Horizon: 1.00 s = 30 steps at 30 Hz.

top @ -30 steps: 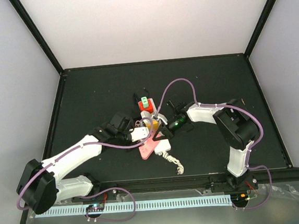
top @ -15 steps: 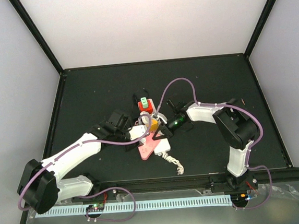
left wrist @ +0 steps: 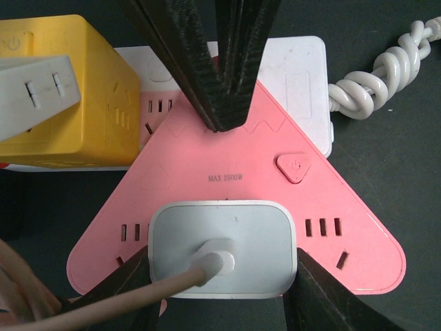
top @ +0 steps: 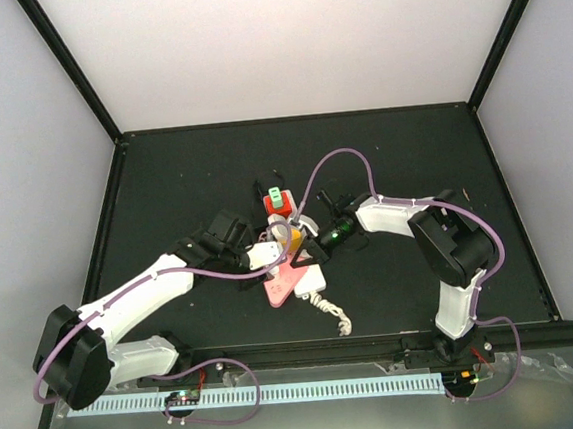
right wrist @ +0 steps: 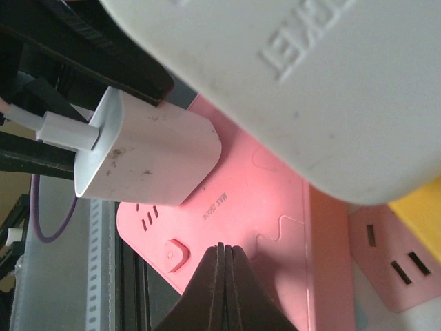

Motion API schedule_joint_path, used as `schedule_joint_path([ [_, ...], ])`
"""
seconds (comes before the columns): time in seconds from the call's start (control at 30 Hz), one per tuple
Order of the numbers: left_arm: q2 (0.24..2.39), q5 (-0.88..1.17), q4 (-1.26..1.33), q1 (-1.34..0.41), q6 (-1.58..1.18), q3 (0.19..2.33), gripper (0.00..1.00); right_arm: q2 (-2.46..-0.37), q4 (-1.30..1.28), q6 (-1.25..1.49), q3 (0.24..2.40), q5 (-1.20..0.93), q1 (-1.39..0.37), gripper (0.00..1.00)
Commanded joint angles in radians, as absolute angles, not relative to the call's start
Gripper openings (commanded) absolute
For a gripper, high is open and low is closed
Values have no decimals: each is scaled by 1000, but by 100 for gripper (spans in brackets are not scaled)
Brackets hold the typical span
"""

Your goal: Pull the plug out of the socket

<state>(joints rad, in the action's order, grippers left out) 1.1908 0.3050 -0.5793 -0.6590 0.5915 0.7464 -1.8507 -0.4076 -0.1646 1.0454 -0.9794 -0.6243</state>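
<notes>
The socket is a white power strip [left wrist: 303, 69] with a pink triangular outlet face [left wrist: 234, 165], lying mid-table in the top view [top: 290, 282]. A white plug [left wrist: 224, 241] with a beige cable sits in the pink face; it also shows in the right wrist view [right wrist: 145, 158]. My left gripper [left wrist: 222, 265] is shut on the plug, one black finger against each side. My right gripper [right wrist: 224, 249] is shut and empty, its tips pressed down on the pink face [right wrist: 275, 200] just beyond the plug. In the top view both grippers, left [top: 268, 259] and right [top: 307, 252], meet over the strip.
A yellow cube block [left wrist: 76, 103] with a white adapter [left wrist: 34, 89] in it stands on the strip beside the pink face. A red and green block [top: 278, 202] sits at the strip's far end. The strip's coiled white cord [top: 333, 313] trails toward the table's front edge.
</notes>
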Motion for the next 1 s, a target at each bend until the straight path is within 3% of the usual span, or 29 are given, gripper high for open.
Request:
schedule_joint_path([
  [0.0,1145,331,-589,-681,637,831,25,-1903,-454,-150,1035,-786,-630,1],
  [0.57,1202,317,-611,-682,574,842,22,-1884,-459,-164,1041,-771,-632,1],
  [0.97,1064,406,-807,-598,650,895,18,-1814,-474,-218,1057,-852,-633,2],
])
